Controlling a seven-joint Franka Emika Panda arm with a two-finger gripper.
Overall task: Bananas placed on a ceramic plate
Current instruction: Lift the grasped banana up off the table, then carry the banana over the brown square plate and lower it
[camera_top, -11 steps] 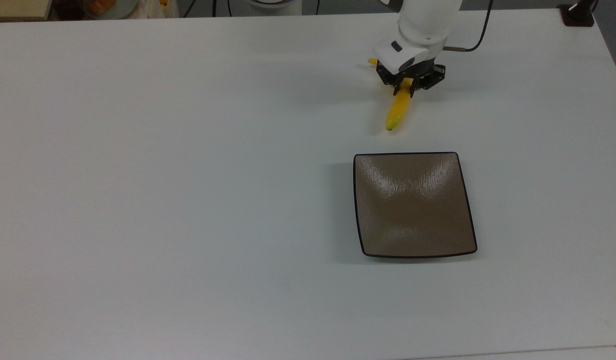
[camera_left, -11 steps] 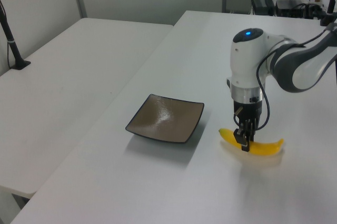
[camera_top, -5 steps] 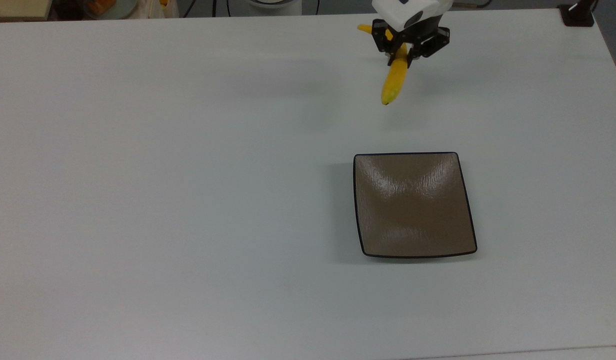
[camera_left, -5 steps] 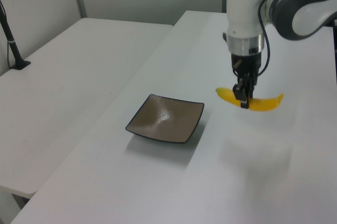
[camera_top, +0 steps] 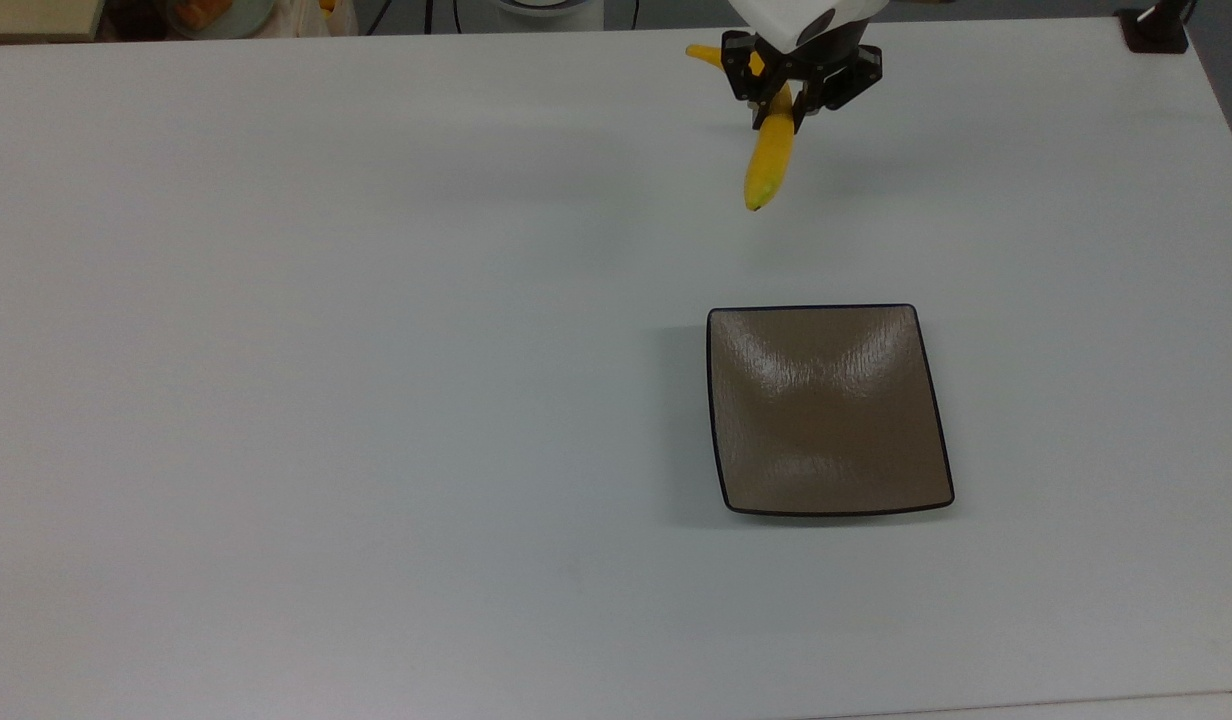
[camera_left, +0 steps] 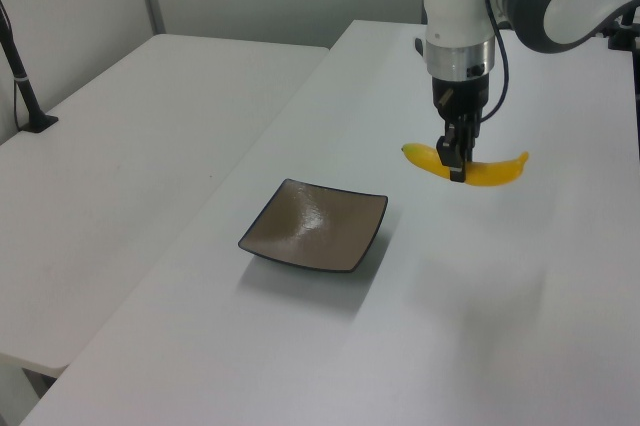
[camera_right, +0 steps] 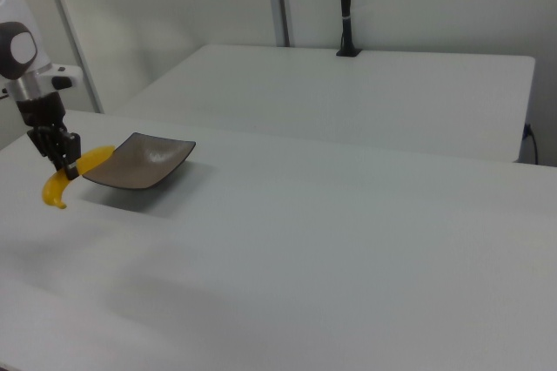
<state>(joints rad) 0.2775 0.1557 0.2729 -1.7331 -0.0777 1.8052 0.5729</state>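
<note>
Two-finger black gripper (camera_top: 782, 100) on white Franka arm (camera_left: 457, 6): closed on the middle of the curved, smooth bright yellow banana (camera_top: 766, 160), banana clear of the white table (camera_top: 376, 400).

Landmark: square, glossy brown-taupe ceramic plate (camera_top: 826, 410) with thin dark rim, flat on the table, nothing on it.

Top view: banana well apart from the plate, beyond its far edge, toward the top view's upper margin. Greenish tip pointed at the plate; short yellow stem end visible on the other side of the gripper, toward the top view's left. Height above the table not readable here; banana could pass for resting on the surface.

Left view: lift confirmed. Banana (camera_left: 470, 168) held roughly level in the air, gripper (camera_left: 455, 156) pointing straight down, faint soft shadow on the table below. Banana to the left view's right of the plate (camera_left: 315, 226) and higher in the frame, not over it.

Right view: banana (camera_right: 74, 175) at the right view's left of the plate (camera_right: 139, 162), one end overlapping the plate's near rim in the picture; probably a line-of-sight overlap rather than contact, given the clear gap in the top view. Gripper (camera_right: 63, 155) vertical, fingers clamped on the fruit. Lower end of banana hanging down toward the right view's left.

Second white table (camera_right: 348, 101) behind the plate in the right view, black post (camera_right: 345, 5) standing on it.
</note>
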